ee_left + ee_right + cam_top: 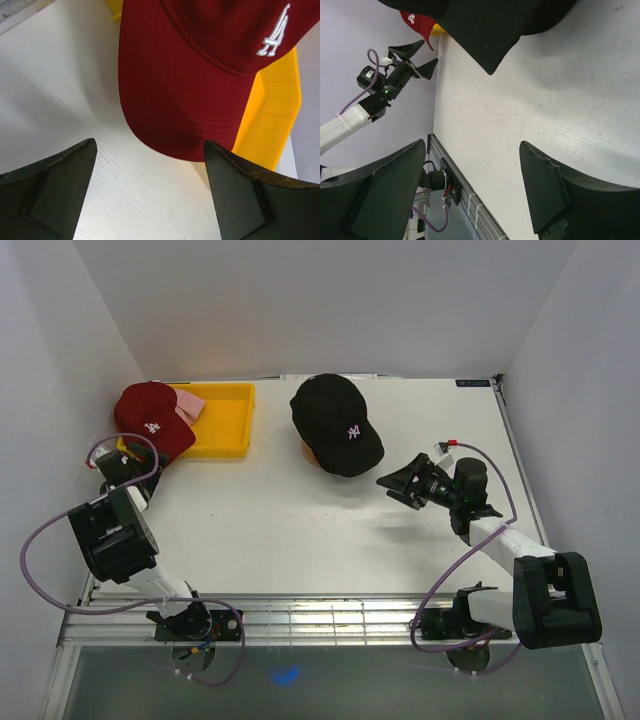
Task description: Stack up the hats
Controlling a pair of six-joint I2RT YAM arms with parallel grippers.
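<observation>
1. The stacking is, as I judge it, mostly not done: the black hat (335,422) and the red hat (150,418) lie well apart on the table.
2. The black hat sits alone in the middle far part, on something tan, probably a wooden stand (312,454).
3. The red hat is at the far left and rests over the left end of the yellow tray (228,430). A pink hat (188,403) shows from under it, so these two are perhaps already together.
4. Inside the tray I see only the pink hat and part of the red one.
5. The left gripper (150,150) has its fingers spread and holds nothing; the red brim is just in front of it.
6. The right gripper (472,145) is also spread and holds nothing, near the black brim.
7. What is left: to bring the hats onto one pile.
</observation>
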